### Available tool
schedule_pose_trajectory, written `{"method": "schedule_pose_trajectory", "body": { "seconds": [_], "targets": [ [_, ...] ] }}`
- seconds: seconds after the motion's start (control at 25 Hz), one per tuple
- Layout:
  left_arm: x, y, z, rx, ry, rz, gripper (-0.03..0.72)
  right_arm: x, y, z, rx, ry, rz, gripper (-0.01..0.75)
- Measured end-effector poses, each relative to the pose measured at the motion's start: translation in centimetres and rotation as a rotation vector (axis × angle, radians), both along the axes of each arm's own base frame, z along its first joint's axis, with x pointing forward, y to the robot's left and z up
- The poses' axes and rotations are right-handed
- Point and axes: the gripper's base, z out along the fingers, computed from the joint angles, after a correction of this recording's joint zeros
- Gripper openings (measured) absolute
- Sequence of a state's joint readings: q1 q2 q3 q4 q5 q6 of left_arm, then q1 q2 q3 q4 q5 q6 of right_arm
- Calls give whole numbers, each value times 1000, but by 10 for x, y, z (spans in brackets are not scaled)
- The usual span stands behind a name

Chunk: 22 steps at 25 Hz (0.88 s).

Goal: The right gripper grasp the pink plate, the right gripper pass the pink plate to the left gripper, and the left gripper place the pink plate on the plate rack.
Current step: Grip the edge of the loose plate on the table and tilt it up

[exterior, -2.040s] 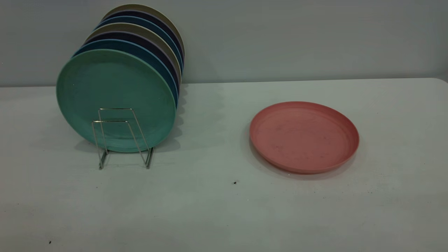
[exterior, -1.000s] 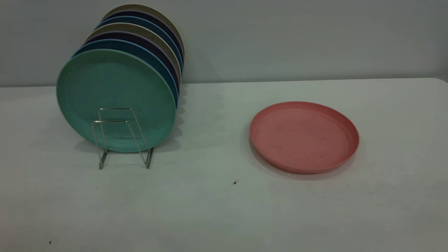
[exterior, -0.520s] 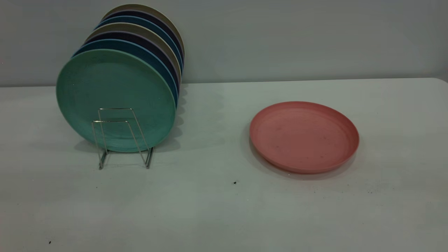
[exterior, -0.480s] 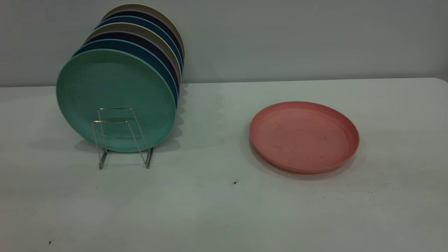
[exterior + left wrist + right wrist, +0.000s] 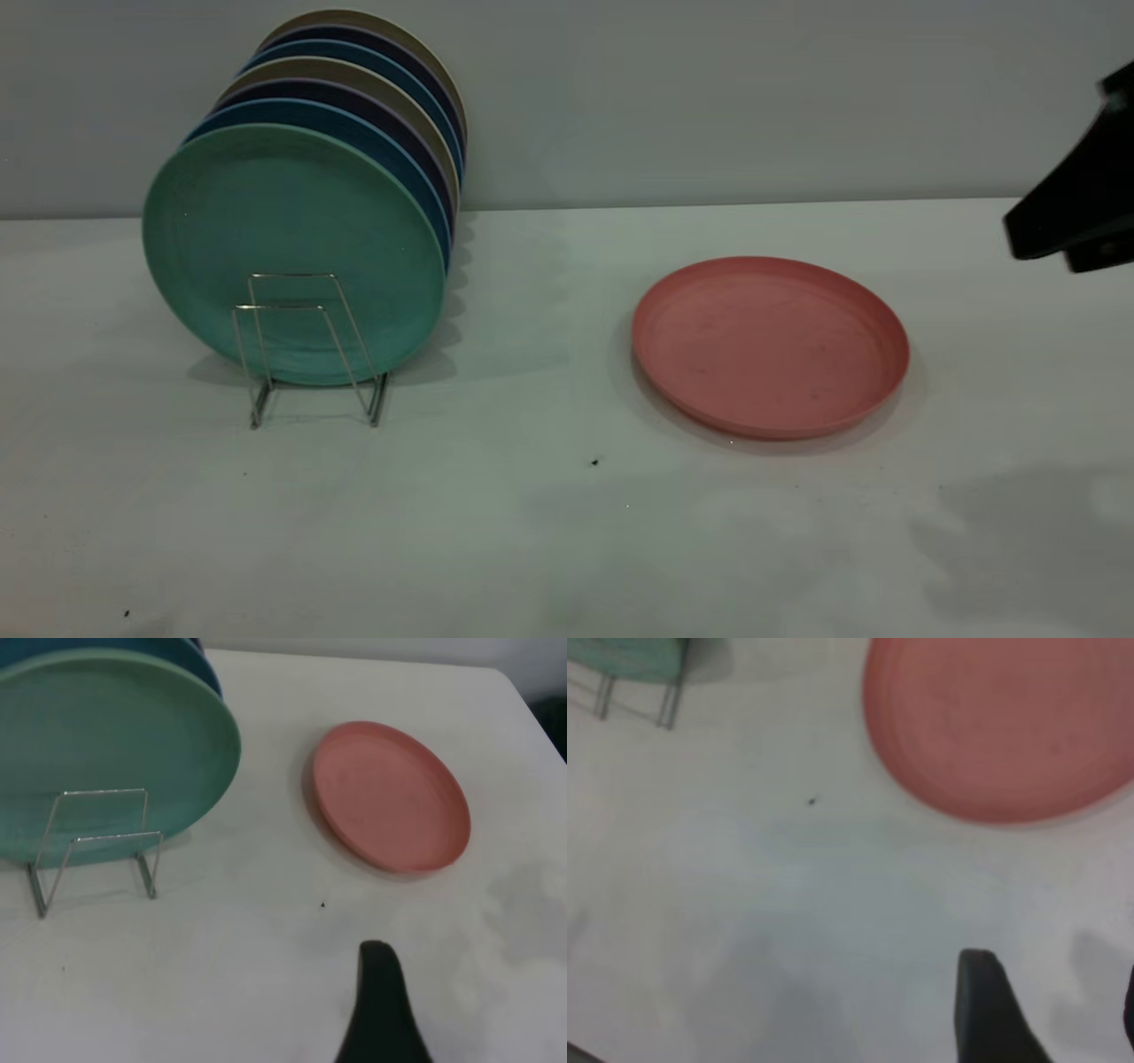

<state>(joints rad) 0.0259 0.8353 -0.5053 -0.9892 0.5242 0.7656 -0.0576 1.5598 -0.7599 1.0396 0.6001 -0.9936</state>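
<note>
My right claw (image 5: 1059,244) hangs at the right edge of the exterior view, above the desk (image 5: 549,532). It tilts down and to the left, well apart from the pink plate (image 5: 769,346). Its wrist camera shows one black fingertip (image 5: 990,1001) and the edge of the other at the picture's border with bare desk between them, so the claw is released and grasps nothing.

The left claw (image 5: 381,1001) does not appear in the exterior view. Only its own wrist camera catches it, as a dark tapered tip over the near part of the desk. I cannot tell whether it is released or clenched.

The pink plate lies flat on the desk, right of centre, rim up, with nothing touching it. On the left stands the plate rack (image 5: 306,350), its two nearest wire loops bare. Behind them a teal-green plate (image 5: 292,239) stands on edge at the front of a row of blue, dark and beige plates (image 5: 390,97). The right wrist camera sees only the rack's near legs and a sliver of teal. A dark speck (image 5: 594,462) sits on the desk near the pink plate.
</note>
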Motion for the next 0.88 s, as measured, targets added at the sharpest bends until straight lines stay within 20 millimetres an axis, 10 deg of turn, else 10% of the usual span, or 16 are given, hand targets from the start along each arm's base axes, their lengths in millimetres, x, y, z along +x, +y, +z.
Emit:
{"method": "schedule_pose_trajectory", "body": {
  "seconds": [0.4, 0.88],
  "targets": [
    [-1, -2, 0, 2, 3, -27, 555, 90, -54, -73, 139, 172, -2, 388],
    [-5, -5, -2, -11, 36, -78, 555, 141, -65, -140, 182, 227, -44, 388]
  ]
}}
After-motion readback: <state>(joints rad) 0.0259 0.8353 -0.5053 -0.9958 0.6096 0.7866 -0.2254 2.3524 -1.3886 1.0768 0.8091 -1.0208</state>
